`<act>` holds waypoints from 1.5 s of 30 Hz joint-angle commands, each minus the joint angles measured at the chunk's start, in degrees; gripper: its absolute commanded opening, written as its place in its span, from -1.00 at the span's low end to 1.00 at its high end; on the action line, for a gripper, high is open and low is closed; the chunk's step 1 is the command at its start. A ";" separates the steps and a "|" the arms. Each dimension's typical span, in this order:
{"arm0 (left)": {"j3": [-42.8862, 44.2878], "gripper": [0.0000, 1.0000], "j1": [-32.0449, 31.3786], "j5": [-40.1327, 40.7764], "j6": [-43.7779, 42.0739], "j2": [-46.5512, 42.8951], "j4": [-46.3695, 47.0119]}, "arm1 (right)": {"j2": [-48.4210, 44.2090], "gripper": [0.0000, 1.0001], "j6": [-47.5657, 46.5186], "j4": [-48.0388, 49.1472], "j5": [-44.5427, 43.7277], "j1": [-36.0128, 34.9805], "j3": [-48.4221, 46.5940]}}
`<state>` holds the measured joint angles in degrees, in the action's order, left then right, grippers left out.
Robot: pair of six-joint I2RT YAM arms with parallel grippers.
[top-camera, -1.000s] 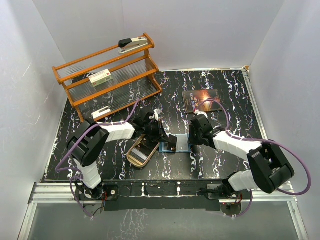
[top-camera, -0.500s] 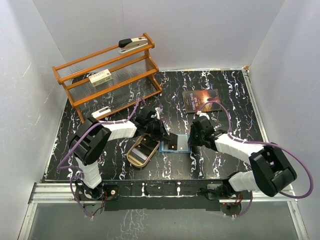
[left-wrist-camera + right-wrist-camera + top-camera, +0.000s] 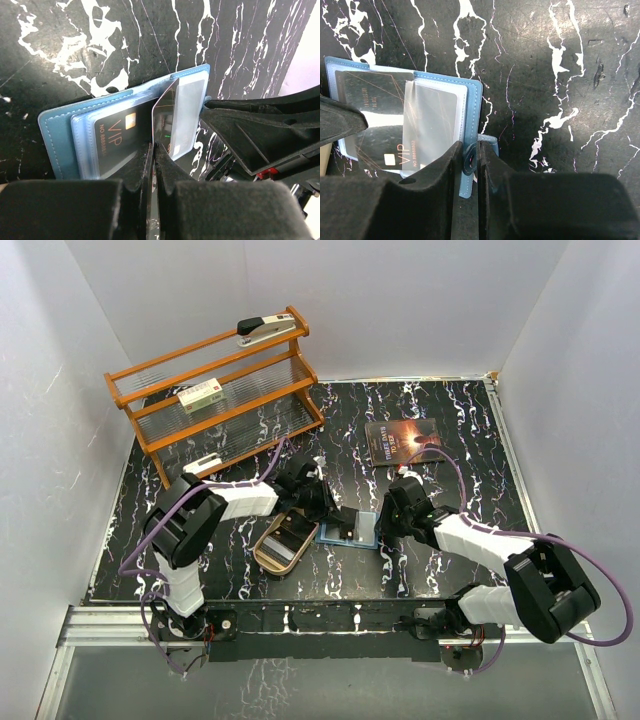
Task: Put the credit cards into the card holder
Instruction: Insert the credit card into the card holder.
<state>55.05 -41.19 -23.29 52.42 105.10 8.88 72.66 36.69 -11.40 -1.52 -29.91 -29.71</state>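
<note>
Right arm has slid a little toward the near edge over the last second, and the small blue folding card holder has crept slightly with it; left arm barely shifted. Holder lies open and flat on the black marbled worktop, between the two wrists. On the right gripper the jaws are narrow, pinched on the holder's little snap tab, pinning it. On the left gripper the jaws are closed on the near edge of a dark credit card. It stands tilted over the half of the holder nearer the tab, far edge at the clear plastic pocket; seated or not, cannot tell. Another dark card marked VIP lies under a sleeve on the holder's other half. Handling, as judged: card is light, thin, stiff and slick, so an edge pinch suits it, though it may swivel in the jaws. Pocket film is soft and could buckle if the card goes in skewed. Holder is light and would skate without the tab held. Left wrist view alone shows the card's tilt and the grip on it; right wrist view alone shows the tab between the jaws. Overhead view hides both under the wrists, yet alone shows the tan oblong wooden tray just left of the holder and the dark book with orange glow well beyond it.
</note>
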 commanded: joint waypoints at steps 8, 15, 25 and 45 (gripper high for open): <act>3.33 -1.00 -2.14 0.31 -3.02 0.26 -7.72 | -0.38 -0.70 0.99 0.06 0.87 -0.31 0.11; 6.39 -1.00 -2.14 2.30 -8.29 0.26 -16.22 | -0.40 -0.71 0.73 -0.87 -0.27 -0.32 -0.73; 11.04 -1.00 -2.13 1.83 -12.29 2.65 -22.01 | -0.31 -0.71 0.50 -1.46 -1.71 -0.32 -1.19; 13.51 -1.00 -2.49 -0.72 -10.24 6.78 -19.56 | 0.89 -0.73 1.48 0.82 0.56 -0.23 -1.22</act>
<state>68.79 -42.72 -24.67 40.71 111.42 -10.20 72.75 37.47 -11.86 -1.96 -29.93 -29.91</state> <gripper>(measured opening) 0.009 0.140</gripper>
